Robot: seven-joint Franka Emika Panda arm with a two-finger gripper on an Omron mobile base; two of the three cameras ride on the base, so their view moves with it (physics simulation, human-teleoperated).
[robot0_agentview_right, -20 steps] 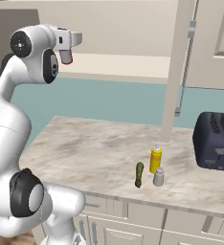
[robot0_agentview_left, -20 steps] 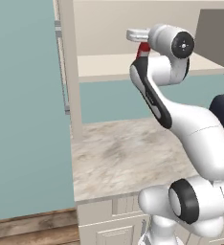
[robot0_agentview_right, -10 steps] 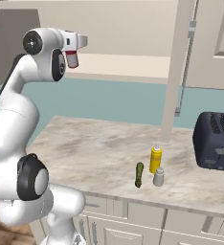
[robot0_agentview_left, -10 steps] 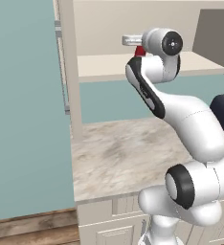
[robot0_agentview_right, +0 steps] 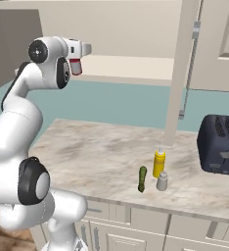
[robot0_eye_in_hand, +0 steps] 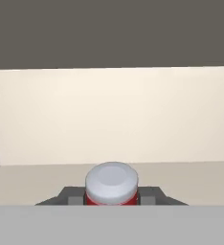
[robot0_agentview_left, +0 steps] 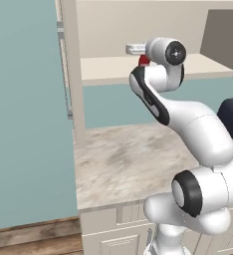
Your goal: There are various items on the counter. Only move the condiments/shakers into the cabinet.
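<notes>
My gripper (robot0_eye_in_hand: 112,200) is shut on the small red bottle (robot0_eye_in_hand: 112,184) with the white cap, one dark finger (robot0_eye_in_hand: 70,197) on each side. I hold the red bottle (robot0_agentview_right: 76,67) in the air at the front edge of the cabinet's cream shelf (robot0_agentview_right: 131,67); from the other side the red bottle (robot0_agentview_left: 144,60) peeks out behind my wrist. On the marbled counter (robot0_agentview_right: 92,152) stand the yellow squeeze bottle (robot0_agentview_right: 159,163) and the grey shaker (robot0_agentview_right: 162,181). The dark green vegetable (robot0_agentview_right: 142,178) lies beside them.
A dark toaster (robot0_agentview_right: 221,144) sits at the counter's right end. The cabinet's open door, seen edge-on, rises behind the yellow bottle. A greyish-brown door (robot0_agentview_left: 223,35) stands open at the shelf's far side. The shelf (robot0_eye_in_hand: 181,177) ahead of the bottle is bare.
The arm has carried the red bottle forward toward the cabinet shelf and slightly lower. The things on the counter have not moved.
</notes>
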